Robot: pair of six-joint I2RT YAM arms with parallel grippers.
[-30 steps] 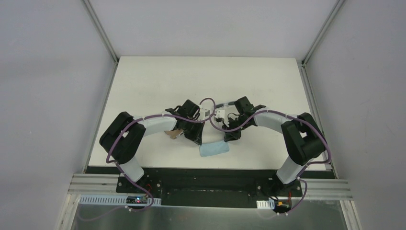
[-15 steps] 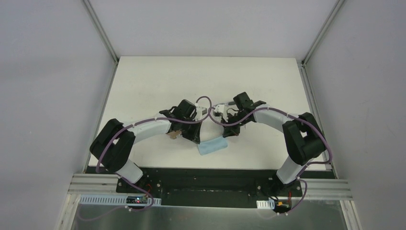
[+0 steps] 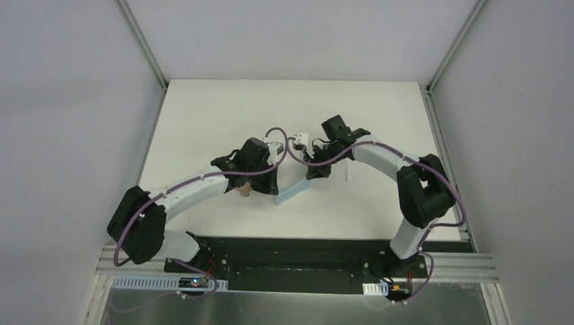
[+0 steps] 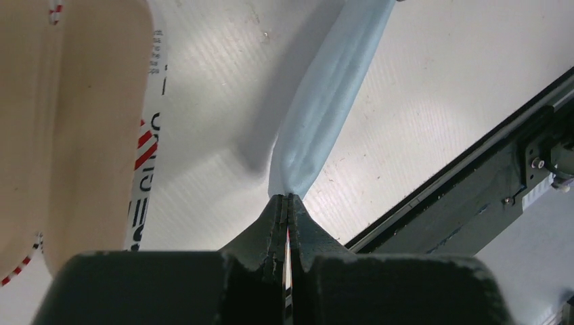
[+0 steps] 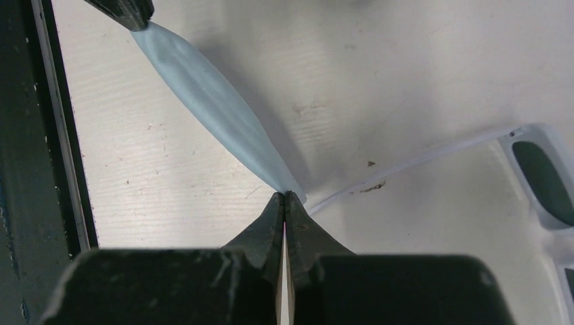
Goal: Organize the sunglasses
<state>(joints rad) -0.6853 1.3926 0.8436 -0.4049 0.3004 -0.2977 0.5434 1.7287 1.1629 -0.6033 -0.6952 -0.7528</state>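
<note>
The light blue cloth [image 3: 291, 192] hangs stretched as a narrow band between my two grippers, above the table. My left gripper [image 4: 289, 198] is shut on its near-left end [image 4: 325, 101]. My right gripper [image 5: 285, 195] is shut on its far-right end [image 5: 216, 108]. The sunglasses [image 5: 538, 179], with a white frame and dark lenses, lie on the table just past my right gripper. One slim temple arm [image 5: 420, 162] runs toward my right fingertips. In the top view the sunglasses are mostly hidden by the right arm.
The open case [image 4: 74, 122] shows its beige inside and printed white rim left of my left gripper; it also shows in the top view [image 3: 245, 190]. The table's black front rail [image 4: 474, 169] runs close in front of the cloth. White walls enclose the table.
The cloth lay flat near the front edge; now both grippers have lifted it and pulled it taut into a band. Both arms have reached farther out and to the left.
</note>
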